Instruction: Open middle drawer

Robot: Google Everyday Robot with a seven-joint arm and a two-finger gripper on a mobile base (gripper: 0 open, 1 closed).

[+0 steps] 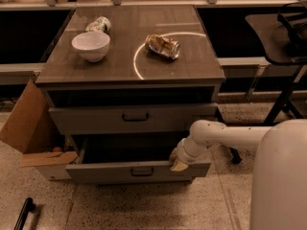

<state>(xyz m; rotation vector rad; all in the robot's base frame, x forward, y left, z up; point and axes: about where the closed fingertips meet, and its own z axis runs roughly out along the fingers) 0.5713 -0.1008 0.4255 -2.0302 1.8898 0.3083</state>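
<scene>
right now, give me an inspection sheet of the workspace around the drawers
surface: cabinet top, with a bright glare ring on it
job's things: middle drawer stands out from the cabinet, its dark inside showing
clutter: white bowl; can lying on its side; second can behind the bowl
grippers: gripper at the right of the middle drawer's front, on its top edge
cables: nothing seen
surroundings: cardboard box left of the cabinet, on speckled floor
</scene>
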